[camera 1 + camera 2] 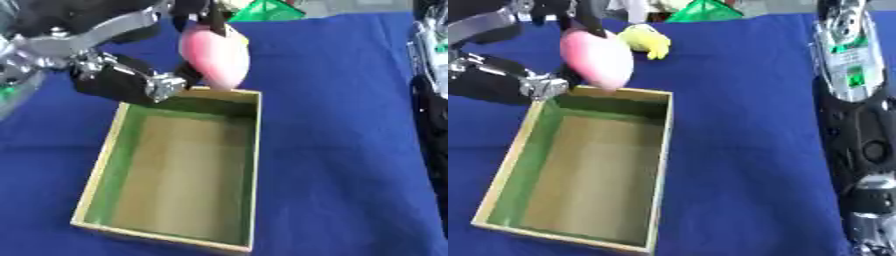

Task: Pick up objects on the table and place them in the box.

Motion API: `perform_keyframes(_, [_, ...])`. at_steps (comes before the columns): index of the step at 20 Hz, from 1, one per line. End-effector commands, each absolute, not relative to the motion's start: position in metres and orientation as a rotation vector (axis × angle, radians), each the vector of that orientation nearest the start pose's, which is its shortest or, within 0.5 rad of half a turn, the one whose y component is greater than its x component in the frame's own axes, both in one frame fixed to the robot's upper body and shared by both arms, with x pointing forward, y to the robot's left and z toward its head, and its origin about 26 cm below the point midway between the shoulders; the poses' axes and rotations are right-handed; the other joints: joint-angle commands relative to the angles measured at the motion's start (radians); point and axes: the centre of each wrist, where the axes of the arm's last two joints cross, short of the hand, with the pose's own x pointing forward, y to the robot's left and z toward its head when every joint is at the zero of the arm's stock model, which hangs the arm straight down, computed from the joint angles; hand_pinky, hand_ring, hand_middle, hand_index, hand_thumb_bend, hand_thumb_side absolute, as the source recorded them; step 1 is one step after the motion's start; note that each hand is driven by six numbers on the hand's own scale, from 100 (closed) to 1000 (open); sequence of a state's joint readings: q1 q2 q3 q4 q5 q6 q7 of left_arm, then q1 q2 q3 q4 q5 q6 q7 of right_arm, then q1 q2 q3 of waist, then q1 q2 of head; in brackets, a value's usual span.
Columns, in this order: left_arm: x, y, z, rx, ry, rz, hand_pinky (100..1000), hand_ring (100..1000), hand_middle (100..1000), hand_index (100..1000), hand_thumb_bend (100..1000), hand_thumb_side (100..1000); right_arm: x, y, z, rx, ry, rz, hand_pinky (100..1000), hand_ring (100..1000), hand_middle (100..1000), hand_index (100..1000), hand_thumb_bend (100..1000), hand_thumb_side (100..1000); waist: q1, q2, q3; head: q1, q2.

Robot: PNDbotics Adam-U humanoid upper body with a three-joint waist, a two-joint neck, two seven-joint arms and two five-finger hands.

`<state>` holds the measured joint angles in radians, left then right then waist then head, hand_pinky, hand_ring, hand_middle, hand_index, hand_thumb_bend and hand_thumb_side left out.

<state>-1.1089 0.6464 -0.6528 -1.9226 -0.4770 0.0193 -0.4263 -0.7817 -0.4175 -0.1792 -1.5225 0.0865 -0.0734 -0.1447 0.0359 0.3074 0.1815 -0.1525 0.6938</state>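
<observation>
Left hand [140,80] comes in from upper left, fingers curled round a pink egg-shaped object [216,55], holding it just above the far rim of the open wooden box [254,165] with green inner walls. Box sits on the blue worktop [350,150]. Yellow soft object [647,41] lies behind it. Right arm [855,125] along right edge; cannot tell its hand's state.

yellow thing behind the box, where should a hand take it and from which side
The yellow thing lies on the blue cloth beyond the box, small and lumpy, apparently soft. Probably best pinched across its rounded middle from above. The left hand is shut on the pink object, so it cannot take it now.
</observation>
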Motion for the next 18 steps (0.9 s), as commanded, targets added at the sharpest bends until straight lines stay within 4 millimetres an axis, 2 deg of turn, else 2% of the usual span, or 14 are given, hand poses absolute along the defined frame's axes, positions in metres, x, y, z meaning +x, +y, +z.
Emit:
perform_keyframes(1, [0.287, 0.107, 0.335, -0.701, 2.229, 2.206, 400, 535, 587, 707, 172, 100, 0.392, -0.308, 0.302, -0.527, -2.443, 0.117, 749, 911, 666, 844, 758, 1000, -0.002, -0.027, 0.002, -0.002, 0.004])
perform_keyframes(9, [0.290, 0.101, 0.314, -0.650, 2.122, 2.334, 402, 542, 591, 704, 186, 100, 0.392, -0.308, 0.302, -0.524, -2.444, 0.115, 749, 911, 666, 844, 762, 1000, -0.006, -0.028, 0.007, -0.002, 0.006])
perform_keyframes(10, [0.291, 0.101, 0.312, -0.652, 2.109, 2.345, 402, 542, 591, 704, 212, 100, 0.392, -0.308, 0.302, -0.525, -2.444, 0.115, 749, 911, 666, 844, 760, 1000, -0.007, -0.027, 0.008, -0.003, 0.006])
perform_keyframes(11, [0.292, 0.102, 0.311, -0.654, 2.098, 2.357, 403, 543, 592, 705, 189, 100, 0.392, -0.308, 0.302, -0.525, -2.443, 0.116, 749, 911, 666, 845, 763, 1000, -0.007, -0.027, 0.009, -0.003, 0.006])
perform_keyframes(18, [0.295, 0.107, 0.301, -0.648, 2.052, 2.457, 438, 568, 611, 718, 210, 100, 0.392, -0.310, 0.302, -0.531, -2.440, 0.116, 750, 914, 664, 844, 765, 1000, -0.008, -0.025, 0.014, -0.002, 0.006])
